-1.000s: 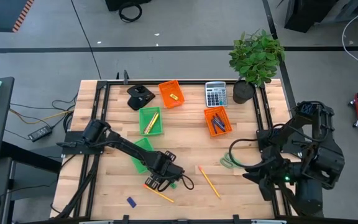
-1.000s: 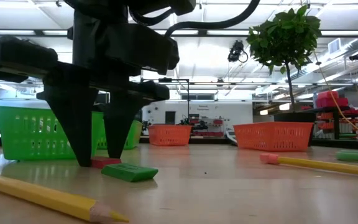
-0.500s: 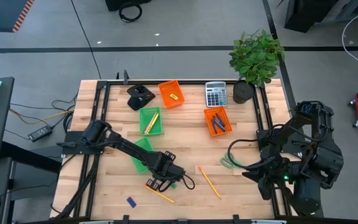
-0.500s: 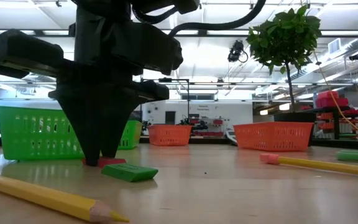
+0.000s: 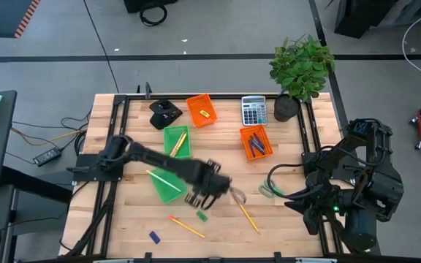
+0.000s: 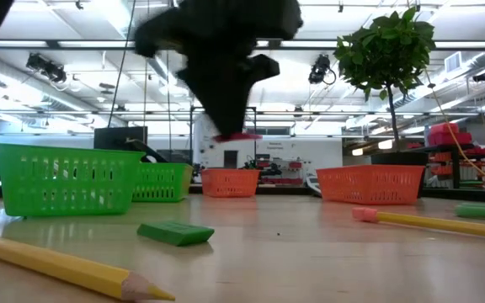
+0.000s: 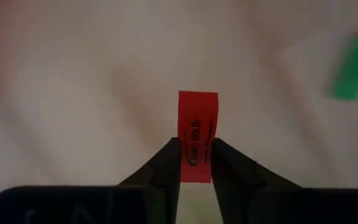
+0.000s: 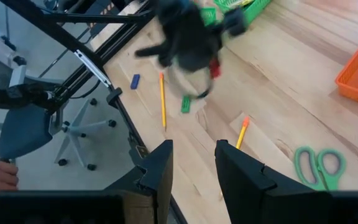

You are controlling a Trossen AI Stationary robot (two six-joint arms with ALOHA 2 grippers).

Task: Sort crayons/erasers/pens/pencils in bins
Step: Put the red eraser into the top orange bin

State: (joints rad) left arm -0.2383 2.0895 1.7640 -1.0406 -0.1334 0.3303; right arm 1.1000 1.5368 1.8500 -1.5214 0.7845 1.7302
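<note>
My left gripper point(image 5: 209, 193) is shut on a red eraser point(image 7: 197, 124) above the middle of the table; the eraser also shows in the low view point(image 6: 239, 135) and the right wrist view point(image 8: 214, 68). A green eraser point(image 5: 202, 215) lies flat on the table below and just near of it. A blue eraser point(image 5: 153, 236) lies at the near left. Two yellow pencils point(image 5: 187, 226) point(image 5: 247, 215) lie on the wood. My right gripper point(image 8: 194, 165) is open and empty, held off the table's right near corner point(image 5: 302, 208). My left gripper pinches the red eraser between its two fingers point(image 7: 166, 163), on the two long sides at its near end point(image 7: 197, 160). The rest of the eraser sticks out past the fingertips. The fingers point down from above. The eraser is lifted clear of the table.
Two green bins point(image 5: 176, 143) point(image 5: 165, 183) stand left of centre, the far one holding a yellow pencil. Two orange bins point(image 5: 201, 109) point(image 5: 256, 142) stand farther back, the right one holding pens. A calculator point(image 5: 253, 109), a potted plant point(image 5: 302, 66) and green scissors point(image 5: 269, 190) are to the right.
My left gripper has shut on the red eraser where it lay beside the green eraser. It has then gone up and toward the table's right and far edges, lifting the red eraser clear. The green eraser has stayed where it was.
</note>
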